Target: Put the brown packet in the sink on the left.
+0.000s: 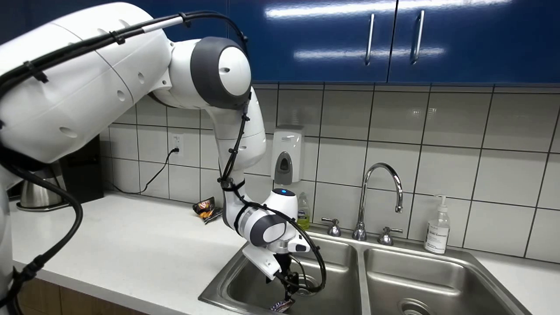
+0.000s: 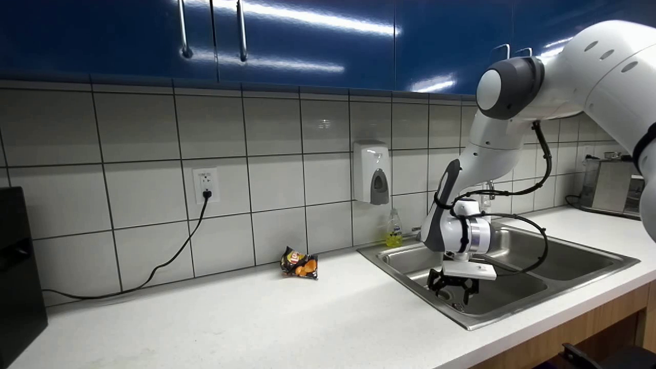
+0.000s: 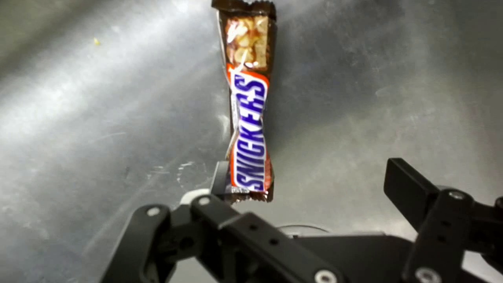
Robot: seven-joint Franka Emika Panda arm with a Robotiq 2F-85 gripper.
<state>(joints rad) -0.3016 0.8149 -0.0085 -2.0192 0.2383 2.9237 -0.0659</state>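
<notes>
The brown packet (image 3: 249, 118) is a Snickers bar in a brown, white and blue wrapper. In the wrist view it lies lengthwise on bare metal, its near end beside the left finger. It also shows in an exterior view (image 1: 282, 305) below the gripper, in the left basin. My gripper (image 3: 314, 181) is open, with a wide gap between its fingers; I cannot tell whether the left finger touches the packet. In both exterior views the gripper (image 1: 286, 284) (image 2: 455, 288) points down into the left basin of the steel sink (image 1: 361, 280) (image 2: 556, 294).
A black chip bag (image 1: 207, 210) (image 2: 299, 263) lies on the counter by the tiled wall. A green soap bottle (image 1: 303, 212), a tap (image 1: 361, 210) and a sanitizer bottle (image 1: 437, 229) stand behind the sink. A divider separates the basins.
</notes>
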